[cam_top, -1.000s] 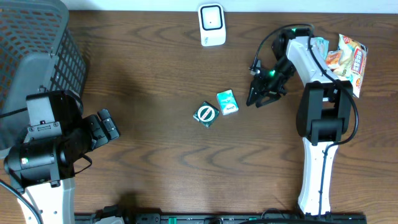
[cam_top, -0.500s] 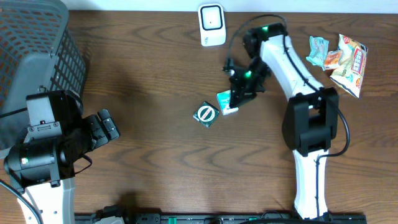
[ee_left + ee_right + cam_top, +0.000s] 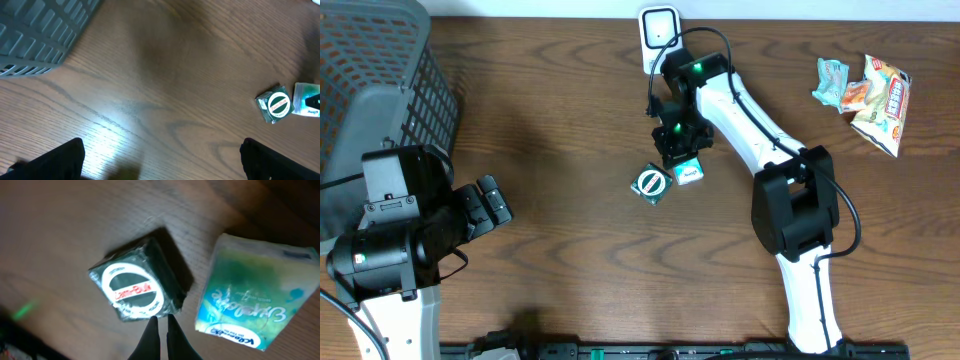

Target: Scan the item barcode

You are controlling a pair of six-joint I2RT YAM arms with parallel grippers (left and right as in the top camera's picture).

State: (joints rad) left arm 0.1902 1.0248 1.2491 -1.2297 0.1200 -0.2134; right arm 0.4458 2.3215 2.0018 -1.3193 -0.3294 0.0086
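Overhead, two items lie on the tabletop near the one white scanner (image 3: 660, 38): a dark green box (image 3: 650, 184) and a teal tissue pack (image 3: 688, 172). Right claw (image 3: 161, 326), pressed together, hangs over them. Left claw (image 3: 495, 200) stands spread, well away from the scanner.

Mock shop checkout on a wooden table (image 3: 570, 250): grey basket (image 3: 380, 70), barcode scanner (image 3: 660, 38), snack packets (image 3: 880, 95).
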